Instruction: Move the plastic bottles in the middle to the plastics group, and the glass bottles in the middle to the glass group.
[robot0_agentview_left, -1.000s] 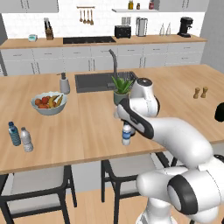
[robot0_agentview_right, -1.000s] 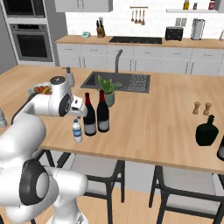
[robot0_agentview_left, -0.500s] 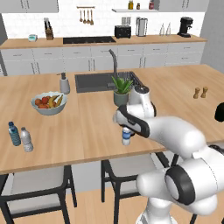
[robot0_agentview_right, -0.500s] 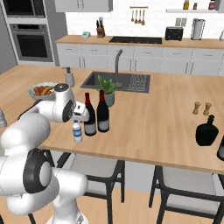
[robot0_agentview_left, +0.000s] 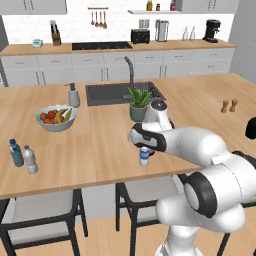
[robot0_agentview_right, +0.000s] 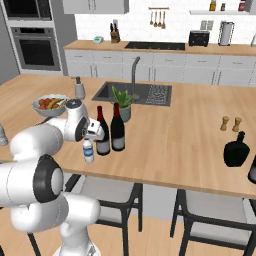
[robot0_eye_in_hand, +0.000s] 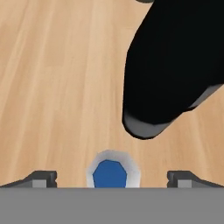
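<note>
The small clear water bottle (robot0_agentview_left: 144, 156) with a blue label band stands near the island's front edge, also seen in the right base view (robot0_agentview_right: 88, 151). My gripper (robot0_agentview_left: 145, 147) hangs straight above it, open. In the hand view the bottle's top (robot0_eye_in_hand: 110, 173) sits between the wide-apart fingertips (robot0_eye_in_hand: 42, 178), and the gripper (robot0_eye_in_hand: 112, 179) touches nothing. Two tall dark wine bottles (robot0_agentview_right: 102, 131) (robot0_agentview_right: 118, 128) stand just behind it; one looms large in the hand view (robot0_eye_in_hand: 175, 65). The blue-tinted bottle (robot0_agentview_left: 16, 152) and the clear greyish bottle (robot0_agentview_left: 30, 159) stand at the far left.
A potted plant (robot0_agentview_left: 138, 102) and the sink (robot0_agentview_left: 107, 93) lie behind the wine bottles. A fruit bowl (robot0_agentview_left: 55, 116) and a soap dispenser (robot0_agentview_left: 73, 95) stand to the left. A squat dark flask (robot0_agentview_right: 236, 150) and salt and pepper shakers (robot0_agentview_right: 230, 123) are at the right.
The hand has come down over the small water bottle, from beside the wine bottles' necks to just above its cap. The bottles have not moved.
</note>
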